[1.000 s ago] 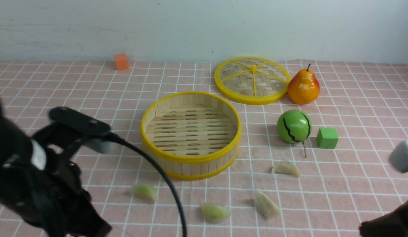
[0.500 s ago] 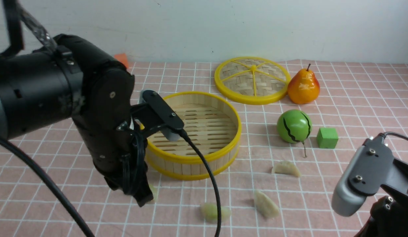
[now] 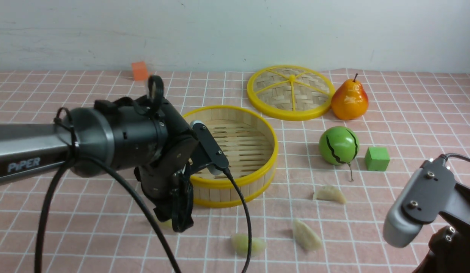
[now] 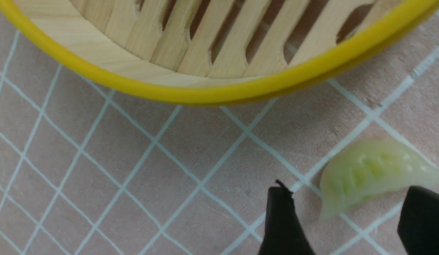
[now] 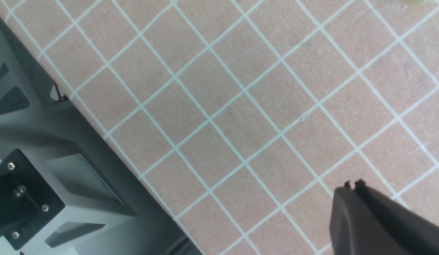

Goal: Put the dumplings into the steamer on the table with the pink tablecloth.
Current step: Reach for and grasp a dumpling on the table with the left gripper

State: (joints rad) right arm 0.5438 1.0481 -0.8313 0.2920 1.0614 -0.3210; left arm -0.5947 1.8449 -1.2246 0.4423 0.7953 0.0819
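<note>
- The left hand (image 4: 348, 216) hangs low over the pink tablecloth (image 3: 409, 113) with its jaws spread wide. A pale green dumpling (image 4: 371, 173) lies just ahead of the gap, untouched as far as the wrist view shows.
- That dumpling sits on the tabletop (image 3: 68, 94), close to the near wall of the steamer (image 3: 235, 185), whose slatted floor is bare.
- Three more dumplings lie on the cloth: a second green dumpling (image 3: 244, 243), a long cream dumpling (image 3: 306, 235) and a short cream dumpling (image 3: 329, 194).
- The pale green dumpling looks small, light and smooth, probably rubbery and slippery. Pinching its plump middle across the short width seems safest, since the thin tips could squirt out.
- The steamer's yellow rim stands between this dumpling and the slats, so a lift must clear it.
- The right hand (image 5: 352, 187) is closed and empty over bare cloth, well apart.
- The woven lid (image 3: 290, 92), pear (image 3: 349, 99), striped green ball (image 3: 338, 145), green cube (image 3: 377, 159) and orange cube (image 3: 139, 71) lie off the likely path.
</note>
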